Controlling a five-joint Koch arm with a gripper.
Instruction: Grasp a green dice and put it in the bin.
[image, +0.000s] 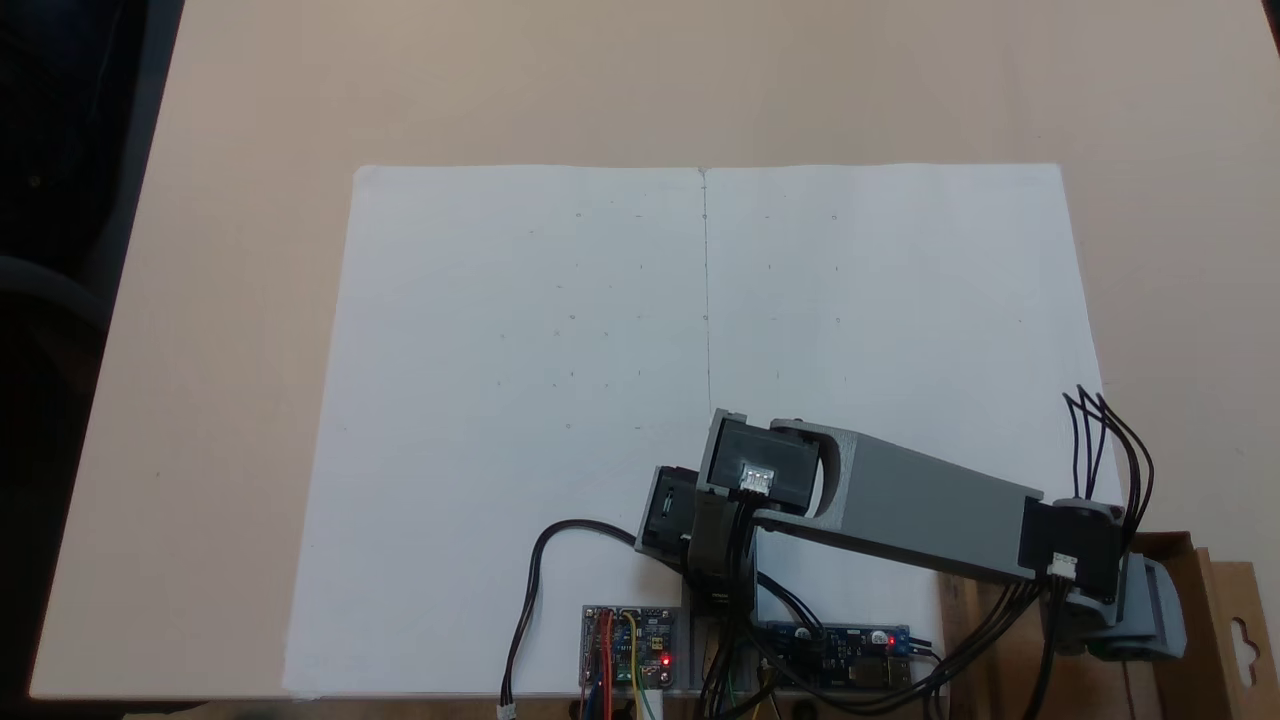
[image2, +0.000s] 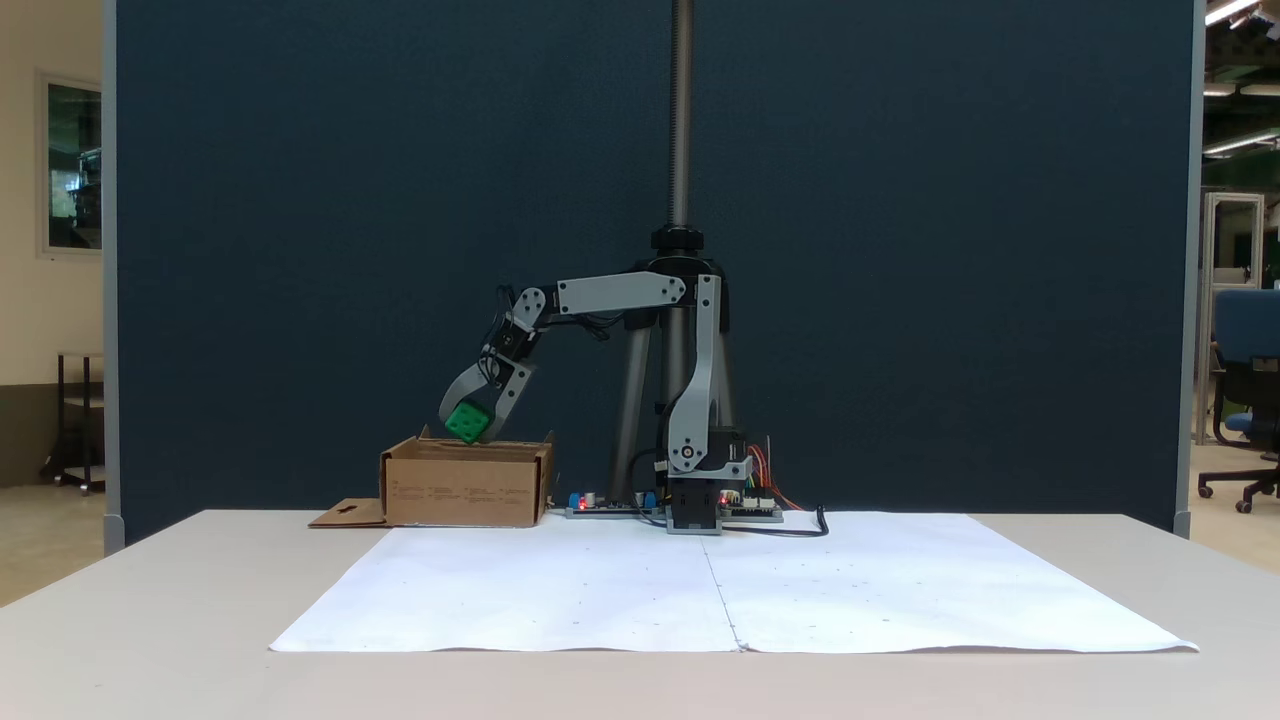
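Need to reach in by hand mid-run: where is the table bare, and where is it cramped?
Free: the white paper sheet beyond the arm base, and bare table around it. Crowded: circuit boards and cables by the base, and the bin, where the gripper holds the green dice.

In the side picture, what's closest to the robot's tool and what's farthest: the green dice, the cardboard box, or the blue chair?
Seen from the fixed side view, measured from the tool:
1. The green dice, held between the tool's fingers.
2. The cardboard box, directly below the tool on the table.
3. The blue chair, far off at the right edge, beyond the dark panel.
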